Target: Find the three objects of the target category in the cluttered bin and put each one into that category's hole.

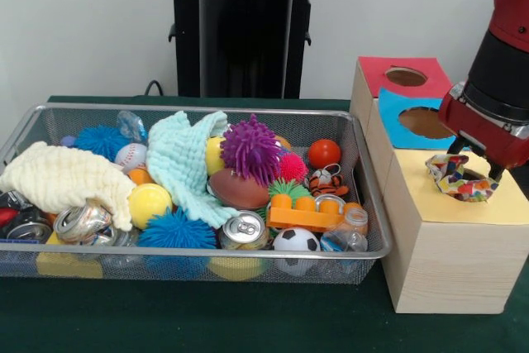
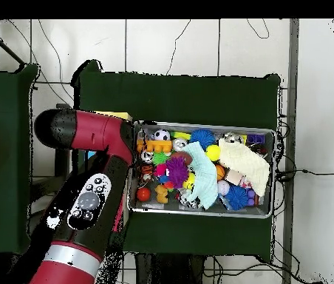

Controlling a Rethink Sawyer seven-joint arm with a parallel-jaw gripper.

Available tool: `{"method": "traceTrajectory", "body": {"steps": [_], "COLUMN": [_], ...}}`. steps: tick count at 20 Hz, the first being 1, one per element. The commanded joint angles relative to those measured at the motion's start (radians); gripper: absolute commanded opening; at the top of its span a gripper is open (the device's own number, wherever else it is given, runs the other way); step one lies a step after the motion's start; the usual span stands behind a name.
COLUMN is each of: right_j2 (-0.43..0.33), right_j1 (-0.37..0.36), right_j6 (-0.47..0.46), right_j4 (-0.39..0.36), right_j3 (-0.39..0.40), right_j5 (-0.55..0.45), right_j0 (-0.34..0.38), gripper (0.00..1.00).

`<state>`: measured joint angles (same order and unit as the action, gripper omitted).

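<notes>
My gripper (image 1: 474, 160) hangs just above the yellow-topped wooden box (image 1: 421, 200) at the right. Its two dark fingers stand apart, so it looks open. A crumpled white wrapper with red, yellow and blue print (image 1: 456, 179) lies on the yellow top right under the fingers, over the round hole, which it mostly hides. The fingertips are at or just above the wrapper's upper edge. The wire mesh bin (image 1: 198, 110) stands left of the box, full of toys. I see no other printed wrapper in it. In the overhead view the arm (image 2: 89, 192) covers the boxes and the gripper.
A blue-topped box with a hole (image 1: 423, 123) and a red-topped box with a hole (image 1: 405, 77) stand behind the yellow one. The bin (image 2: 199, 124) holds a cream cloth (image 1: 62, 178), a mint cloth (image 1: 186, 163), spiky balls, crushed cans and an orange brick (image 1: 312, 212).
</notes>
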<state>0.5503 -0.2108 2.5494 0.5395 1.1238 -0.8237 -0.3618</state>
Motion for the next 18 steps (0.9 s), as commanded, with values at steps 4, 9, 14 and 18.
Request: {"method": "traceTrajectory", "body": {"steps": [4, 9, 14, 18], "right_j2": [-0.017, -0.010, -0.005, 0.000], "right_j1": [-0.037, -0.046, -0.065, -0.078], "right_j6": [0.250, 0.253, 0.252, 0.250], "right_j4": [0.009, 0.005, 0.003, 0.000], "right_j3": [-0.048, -0.062, -0.063, -0.068], "right_j5": [-0.121, -0.150, -0.178, -0.203], "right_j0": [0.031, 0.031, 0.031, 0.031], "gripper": [1.00, 1.00, 1.00, 1.00]}}
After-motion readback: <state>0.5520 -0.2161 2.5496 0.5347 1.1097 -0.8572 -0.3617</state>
